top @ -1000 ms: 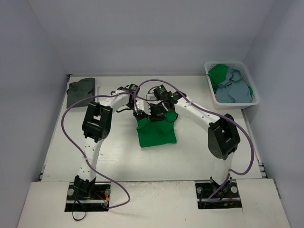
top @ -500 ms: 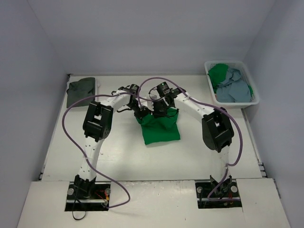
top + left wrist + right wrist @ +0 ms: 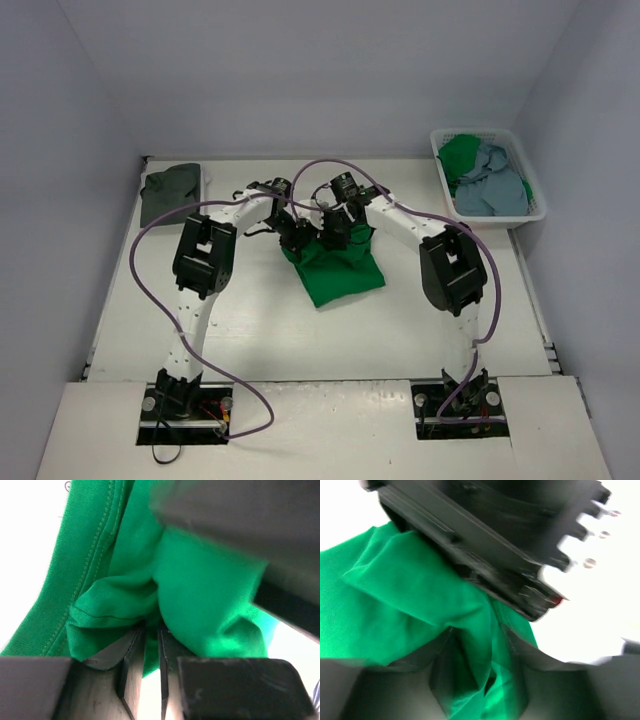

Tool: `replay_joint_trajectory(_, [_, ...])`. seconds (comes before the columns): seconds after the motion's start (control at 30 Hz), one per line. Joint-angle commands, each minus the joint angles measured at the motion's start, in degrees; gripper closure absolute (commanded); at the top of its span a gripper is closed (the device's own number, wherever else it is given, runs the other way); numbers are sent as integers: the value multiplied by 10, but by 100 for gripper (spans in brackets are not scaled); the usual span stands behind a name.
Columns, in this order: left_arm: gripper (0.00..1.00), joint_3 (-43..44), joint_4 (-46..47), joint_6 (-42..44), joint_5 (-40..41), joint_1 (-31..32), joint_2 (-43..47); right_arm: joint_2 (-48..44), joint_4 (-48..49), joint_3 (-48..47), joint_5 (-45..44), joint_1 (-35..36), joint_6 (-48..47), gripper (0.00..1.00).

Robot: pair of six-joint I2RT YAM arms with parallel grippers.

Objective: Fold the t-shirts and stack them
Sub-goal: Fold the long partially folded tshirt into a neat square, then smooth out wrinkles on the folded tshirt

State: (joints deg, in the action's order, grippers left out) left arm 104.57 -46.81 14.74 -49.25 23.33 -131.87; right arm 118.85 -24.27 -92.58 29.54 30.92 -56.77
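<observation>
Bright green cloth t-shirt (image 3: pixel 340 280) lies part-folded mid white surface (image 3: pixel 250 330), left gripper (image 3: pixel 150 630) narrow at a fold, hold unclear, right gripper (image 3: pixel 477 650) parted around cloth; next likely letting go, then smoothing.

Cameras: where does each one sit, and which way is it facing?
Top external: above and behind the bases, looking down at the table; left arm, right arm and green t-shirt show.
Left wrist: on the left arm, looking along the left gripper into the cloth.
Right wrist: on the right arm, looking past the right gripper; the left gripper's body crosses above.
All three share the green t-shirt.
</observation>
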Motion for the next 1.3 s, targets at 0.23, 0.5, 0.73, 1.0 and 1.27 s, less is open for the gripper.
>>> replay_joint_trajectory(0.23, [82, 63, -68, 46, 8, -64, 105, -61, 137, 27, -58, -12, 117, 38])
replay_joint_trajectory(0.5, [77, 143, -102, 40, 10, -114, 141, -121, 214, 76, -84, -13, 170, 46])
replay_joint_trajectory(0.73, [78, 106, -95, 33, -5, -144, 206, -186, 261, 104, -135, -15, 207, 44])
replay_joint_trajectory(1.0, [78, -10, -65, 24, -21, -143, 269, -160, 181, 128, -84, -12, 190, 94])
replay_joint_trajectory(1.27, [97, -36, -68, 20, -50, -186, 289, -50, 158, 88, -25, -12, 195, 99])
